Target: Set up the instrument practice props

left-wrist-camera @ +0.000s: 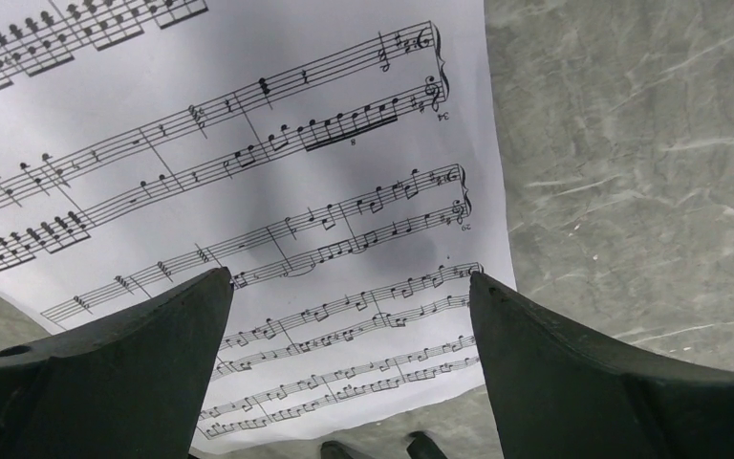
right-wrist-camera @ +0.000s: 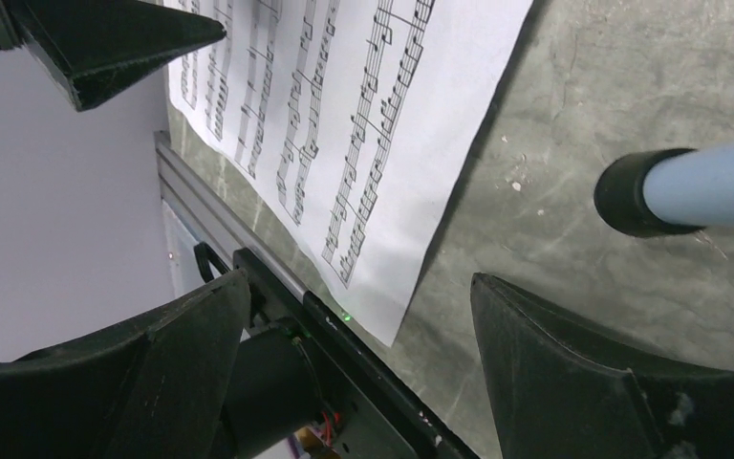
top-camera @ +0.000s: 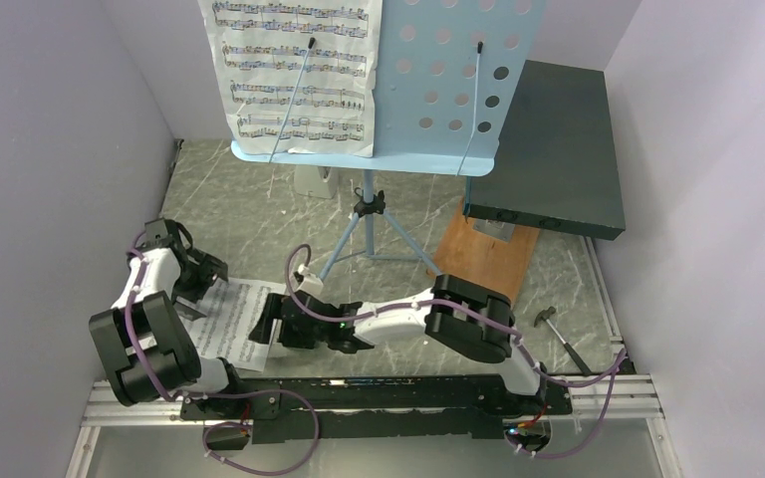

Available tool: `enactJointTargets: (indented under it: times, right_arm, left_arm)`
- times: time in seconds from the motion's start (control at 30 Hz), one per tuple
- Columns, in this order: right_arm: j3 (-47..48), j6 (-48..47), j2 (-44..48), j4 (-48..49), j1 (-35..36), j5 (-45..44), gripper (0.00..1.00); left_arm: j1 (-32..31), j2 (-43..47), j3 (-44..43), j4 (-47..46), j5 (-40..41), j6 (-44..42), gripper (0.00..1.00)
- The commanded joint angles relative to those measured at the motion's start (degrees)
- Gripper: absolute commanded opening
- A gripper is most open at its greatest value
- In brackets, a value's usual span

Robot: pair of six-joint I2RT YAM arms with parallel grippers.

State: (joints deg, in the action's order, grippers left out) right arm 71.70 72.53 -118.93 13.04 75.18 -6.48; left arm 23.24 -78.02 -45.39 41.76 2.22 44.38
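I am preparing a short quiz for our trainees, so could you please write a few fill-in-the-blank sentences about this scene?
1. One white printed sheet-music page rests on the ____ half of the light blue perforated music stand.
2. A second white printed page lies flat on the grey marbled ____.
3. The left gripper and right gripper, both at this page, have jaws ____.
Missing words: left; table; open.

Light blue perforated music stand [top-camera: 455,75]
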Motion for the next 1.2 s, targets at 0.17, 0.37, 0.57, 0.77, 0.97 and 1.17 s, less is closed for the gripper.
enactJointTargets:
  times: [0.17,0.37,0.57,0.77,0.97,1.17]
  right_arm:
    - [6.43,3.43,-3.58,-7.61,0.23,-5.09,0.88]
    - [8.94,8.11,-5.69,-11.96,0.28,-8.84,0.88]
    - [10.55,9.17,-7.38,-10.23,0.23,-9.03,0.88]
    - [8.54,6.84,-7.87,-4.67,-0.8,-6.65,0.85]
    - [7.16,3.08,-8.26,0.46,-1.3,-5.88,0.79]
    - [5.99,-3.51,-6.82,4.17,-1.69,-8.08,0.6]
  left_arm:
    - [0.59,-2.66,2.0,-2.29,-1.69,-2.47,0.99]
    - [0.66,-1.48,2.7,-2.25,-1.07,-2.02,1.0]
    - [0.74,-2.92,2.05,-1.59,-0.83,-2.43,1.0]
    - [1.06,-2.89,2.12,-1.78,-0.97,-2.68,0.99]
    - [1.28,-1.93,2.06,-1.08,1.25,-1.97,1.0]
    - [1.47,-1.89,2.27,-1.41,0.32,-2.36,0.99]
